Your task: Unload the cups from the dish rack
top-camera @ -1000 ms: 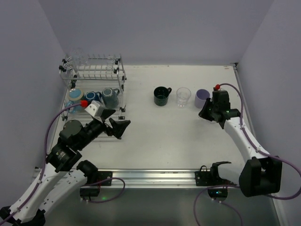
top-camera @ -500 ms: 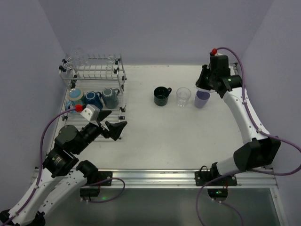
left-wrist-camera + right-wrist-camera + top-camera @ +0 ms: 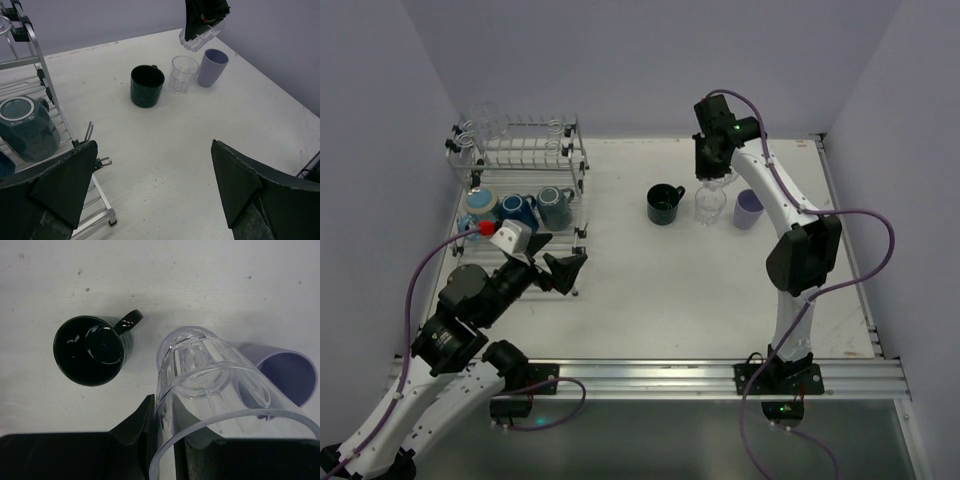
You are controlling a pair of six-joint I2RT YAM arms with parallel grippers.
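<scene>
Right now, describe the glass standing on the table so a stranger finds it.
Right of the dish rack, three cups stand in a row on the table. The glass is the middle one, between the dark mug and the lavender cup. Of the three, it alone is clear; a second glass hangs above in the right gripper.

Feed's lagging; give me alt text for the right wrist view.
A clear glass tumbler gripped in the right pincer fills the lower right. Below on the white table stand a dark green handled mug, left, and a lavender cup, partly hidden behind the glass.
</scene>
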